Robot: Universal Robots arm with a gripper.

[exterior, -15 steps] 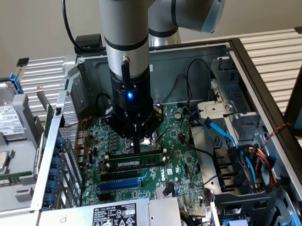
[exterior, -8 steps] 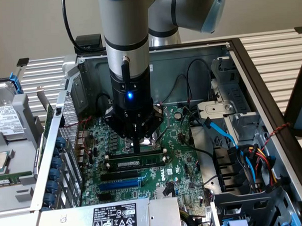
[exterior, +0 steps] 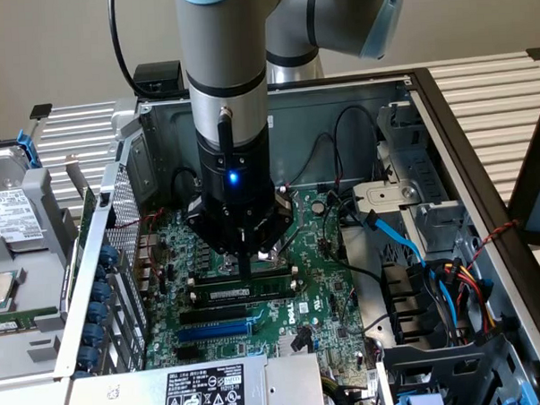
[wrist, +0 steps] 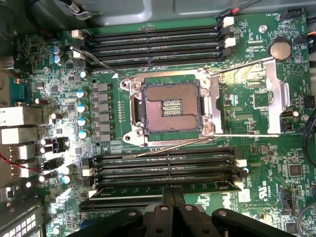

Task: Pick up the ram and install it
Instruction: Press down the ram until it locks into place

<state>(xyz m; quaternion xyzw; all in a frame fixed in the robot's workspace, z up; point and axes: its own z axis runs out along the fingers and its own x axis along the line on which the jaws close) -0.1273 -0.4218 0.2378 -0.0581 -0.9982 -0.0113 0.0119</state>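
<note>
My gripper [exterior: 245, 265] is pinched shut right above the ram [exterior: 247, 293]. The ram lies long, sideways under my fingers.

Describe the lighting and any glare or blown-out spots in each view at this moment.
Exterior view: dim inside the case, the arm shading the motherboard; a blue indicator light glows on the wrist, and the slatted surface behind is bright. Wrist view: strongly lit from the camera side; the capacitor tops and rear ports wash out toward white, the CPU socket stays readable, and the pincer is a dark silhouette.
</note>
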